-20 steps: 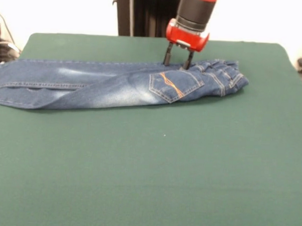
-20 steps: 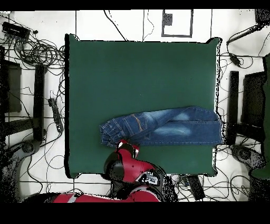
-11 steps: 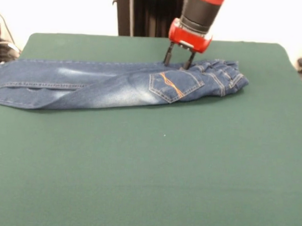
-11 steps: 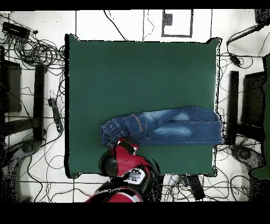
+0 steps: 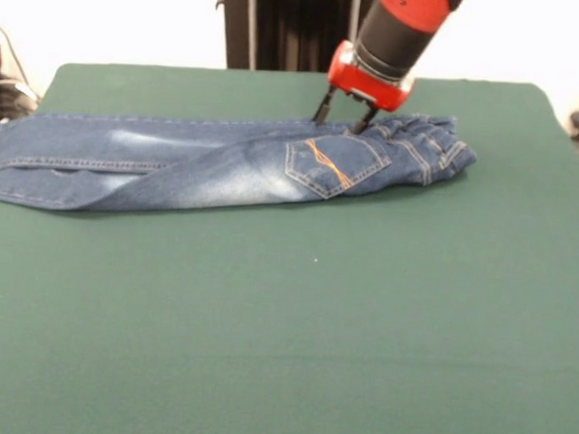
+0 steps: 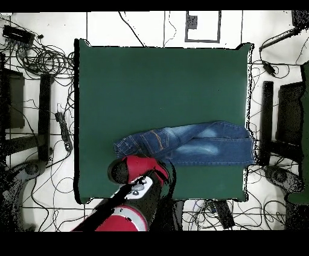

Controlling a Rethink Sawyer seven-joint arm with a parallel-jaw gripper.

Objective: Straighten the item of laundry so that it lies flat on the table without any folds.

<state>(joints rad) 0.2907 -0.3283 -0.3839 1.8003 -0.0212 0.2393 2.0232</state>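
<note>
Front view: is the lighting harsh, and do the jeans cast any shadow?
Front view: soft, even light; the jeans cast only a thin dark shadow along their near edge on the table. No glare. Overhead view: equally even, and the arm hides the end effector.

Blue jeans (image 5: 225, 161) (orange stitching, whitish fading), dark green table (image 5: 314, 324)

1. Front view: low, close camera looking across the bench (image 5: 362, 307) toward the arm.
2. Overhead view: high camera looking straight down; whole bench (image 6: 157, 90) and surrounding floor shown.
3. Both share the bench top.
</note>
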